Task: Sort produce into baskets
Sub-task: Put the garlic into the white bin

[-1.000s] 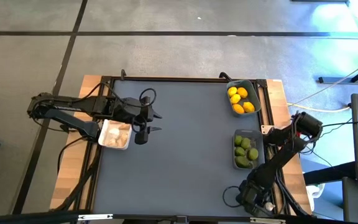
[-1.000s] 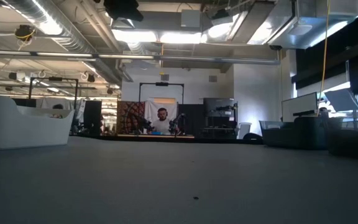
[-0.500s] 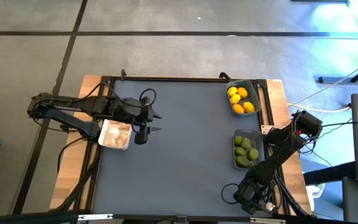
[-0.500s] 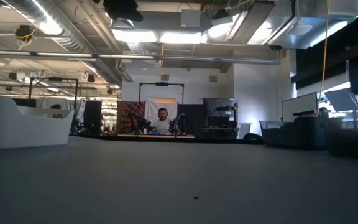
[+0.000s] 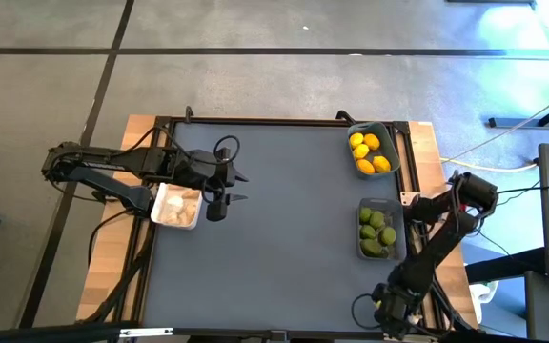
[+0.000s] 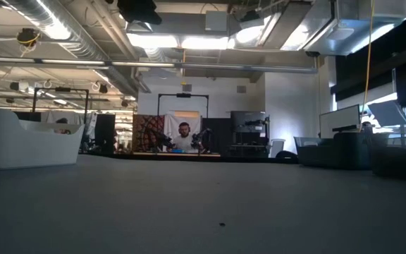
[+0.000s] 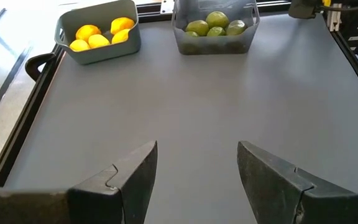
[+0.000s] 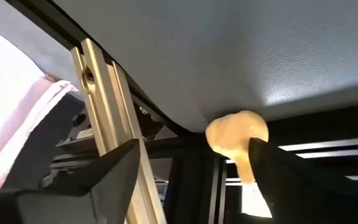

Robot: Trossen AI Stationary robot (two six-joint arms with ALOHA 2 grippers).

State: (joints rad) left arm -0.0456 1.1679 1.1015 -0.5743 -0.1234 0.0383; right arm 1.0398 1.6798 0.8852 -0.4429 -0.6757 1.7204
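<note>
Left dark six-joint arm: lying extended across the table's left side, its two-finger gripper (image 5: 229, 188) standing open. Right dark six-joint arm: folding down at the near right corner, its gripper (image 8: 191, 163) gaping open.

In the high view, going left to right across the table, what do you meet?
White basket of garlic → left end effector, open above bare mat → dark grey basket of limes, then the right arm's elbow past the table's right edge.
</note>
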